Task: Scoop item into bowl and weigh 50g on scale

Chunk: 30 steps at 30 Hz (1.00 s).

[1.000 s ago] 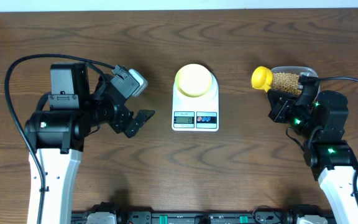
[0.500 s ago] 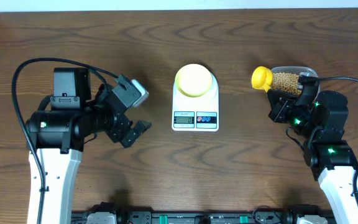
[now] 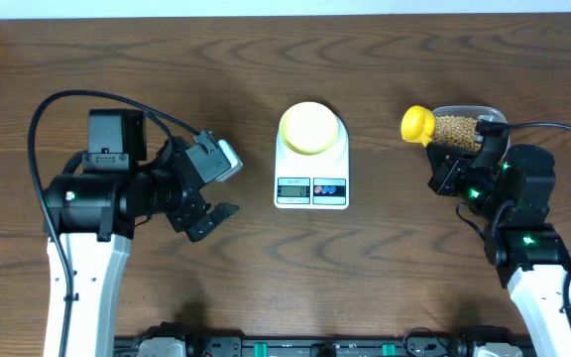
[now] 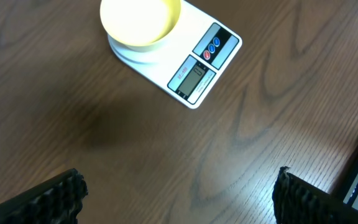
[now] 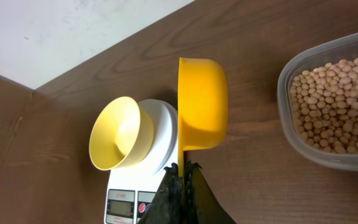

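The pale yellow bowl sits empty on the white scale at the table's centre; both also show in the left wrist view, bowl and scale, and in the right wrist view, bowl and scale. Beige beans fill a clear tub at the right. My right gripper is shut on the handle of the yellow scoop, whose empty cup hangs left of the tub. My left gripper is open and empty, left of the scale, its fingertips wide apart.
The table's back edge meets a white wall. A black rail with connectors runs along the front edge. Cables loop from both arms.
My left gripper has drawn back toward the front, away from the scale. The right arm and scoop have not moved.
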Tool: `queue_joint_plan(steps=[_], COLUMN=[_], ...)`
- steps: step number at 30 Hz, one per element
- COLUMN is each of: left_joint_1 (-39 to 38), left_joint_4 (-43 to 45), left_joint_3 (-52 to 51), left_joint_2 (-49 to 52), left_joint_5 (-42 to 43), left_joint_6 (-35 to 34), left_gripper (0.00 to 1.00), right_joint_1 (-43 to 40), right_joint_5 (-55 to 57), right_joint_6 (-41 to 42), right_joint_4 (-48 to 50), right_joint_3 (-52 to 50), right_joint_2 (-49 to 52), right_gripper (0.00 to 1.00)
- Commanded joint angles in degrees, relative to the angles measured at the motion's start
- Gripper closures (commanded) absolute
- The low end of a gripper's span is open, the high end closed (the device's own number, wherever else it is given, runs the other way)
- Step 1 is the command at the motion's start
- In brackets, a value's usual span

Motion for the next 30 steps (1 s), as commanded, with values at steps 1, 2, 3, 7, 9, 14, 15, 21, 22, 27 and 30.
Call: queue_joint_plan(steps=[1,2,3,7,9,14,15,21,22,27,30], left_joint_1=[0.3,0.3,0.3,0.3,0.3,0.3,0.3,0.3,0.3,0.3,0.3], left_joint_4=[-0.4,-0.4,-0.4,-0.4,-0.6,-1.0,-1.0,-1.0,-1.0,-1.0,-1.0], left_joint_3=[0.3,0.3,0.3,0.3,0.3,0.3,0.3,0.3,0.3,0.3,0.3], left_joint_2=[1.6,1.9,2.3,4.0,4.5,4.7,4.7,4.7,4.7,4.7,4.7], left_joint_5=[0.2,0.2,0.2,0.6,0.6,0.6,0.6,0.5,0.5,0.5,0.5], left_joint_6=[1.0,1.0,1.0,0.8,0.6,0.6,0.6,0.6,0.6,0.7,0.7], left_gripper=[0.02,0.02,0.02,0.02,0.02,0.02,0.02,0.02,0.02,0.02,0.02], right_joint_1=[-0.2,-0.2,-0.2,-0.2,-0.2,-0.2,-0.2,-0.2,-0.2,-0.2,-0.2], right_joint_5=[-0.5,-0.5,-0.5,-0.5,-0.5,-0.5,-0.5,-0.6,-0.6,-0.5,-0.5], right_joint_6=[-0.8,-0.8,-0.8,-0.8,-0.8,-0.8,-0.8,-4.7,-5.5,-9.7,-9.8], right_joint_4=[0.0,0.0,0.0,0.0,0.0,0.0,0.0,0.0,0.0,0.0,0.0], right_joint_3=[1.5,1.5,1.5,1.5,1.5,1.5,1.5,1.5,1.5,1.7,2.1], right_joint_2=[0.0,0.0,0.0,0.0,0.0,0.0,0.0,0.0,0.0,0.0,0.0], right_gripper=[0.99,0.99,0.99,0.99,0.99,0.99,0.99,0.99,0.99,0.99,0.99])
